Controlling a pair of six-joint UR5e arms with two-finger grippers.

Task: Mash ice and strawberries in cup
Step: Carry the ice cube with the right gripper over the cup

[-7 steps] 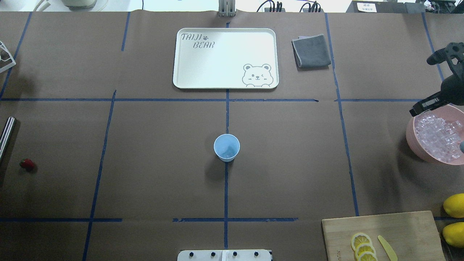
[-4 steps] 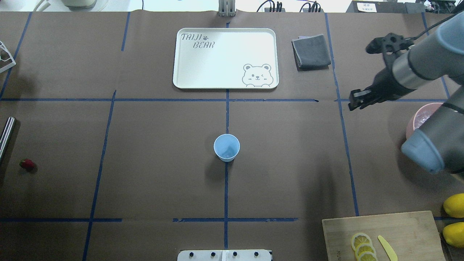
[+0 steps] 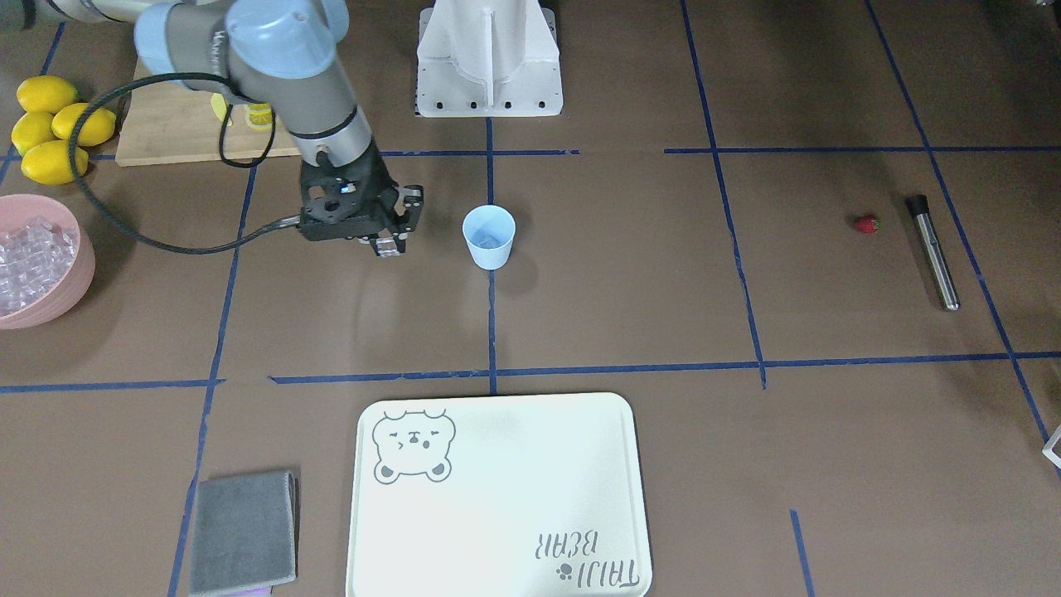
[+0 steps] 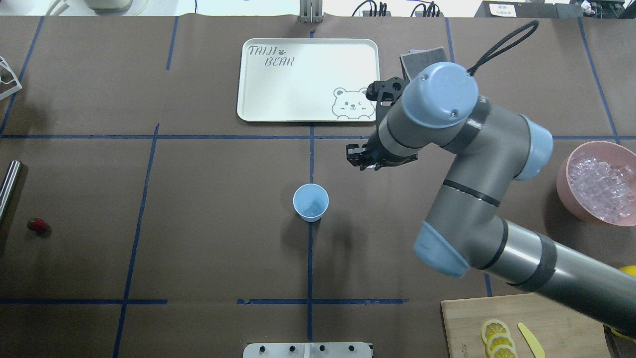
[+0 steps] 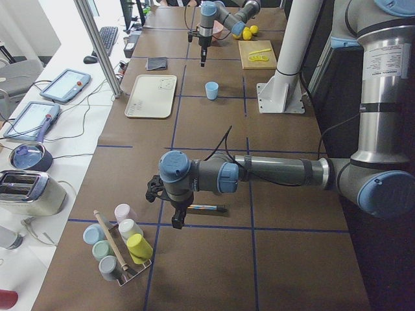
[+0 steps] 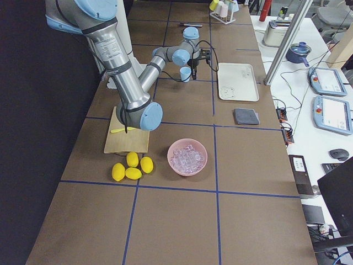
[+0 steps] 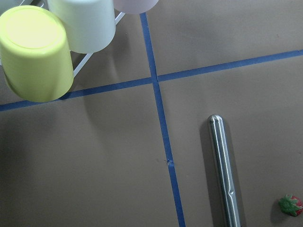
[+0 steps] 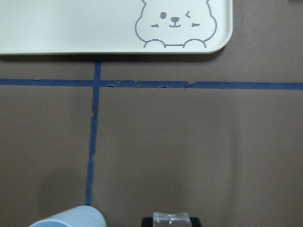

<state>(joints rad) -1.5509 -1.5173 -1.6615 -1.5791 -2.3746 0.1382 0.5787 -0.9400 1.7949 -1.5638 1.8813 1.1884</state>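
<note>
The pale-blue cup (image 4: 310, 201) stands upright at the table's middle and also shows in the front view (image 3: 489, 236). My right gripper (image 4: 362, 158) hangs above the table just beyond and to the right of the cup. It is shut on a clear ice cube (image 8: 170, 218). More ice (image 4: 601, 184) fills the pink bowl (image 4: 564, 186) at the right edge. The strawberry (image 4: 37, 225) lies on the table at the far left and shows in the left wrist view (image 7: 291, 205). My left gripper (image 5: 175, 217) shows only in the left side view, so I cannot tell its state.
A steel rod (image 4: 9, 186) lies beside the strawberry. A white bear tray (image 4: 258, 99) and a grey cloth (image 3: 242, 531) sit at the far side. A cutting board (image 4: 556, 313) with lemon slices, whole lemons (image 3: 54, 124) and a cup rack (image 5: 120, 249) stand at the edges.
My right arm has swung left from the pink bowl across the table to a spot near the cup. The cup and the strawberry have not moved.
</note>
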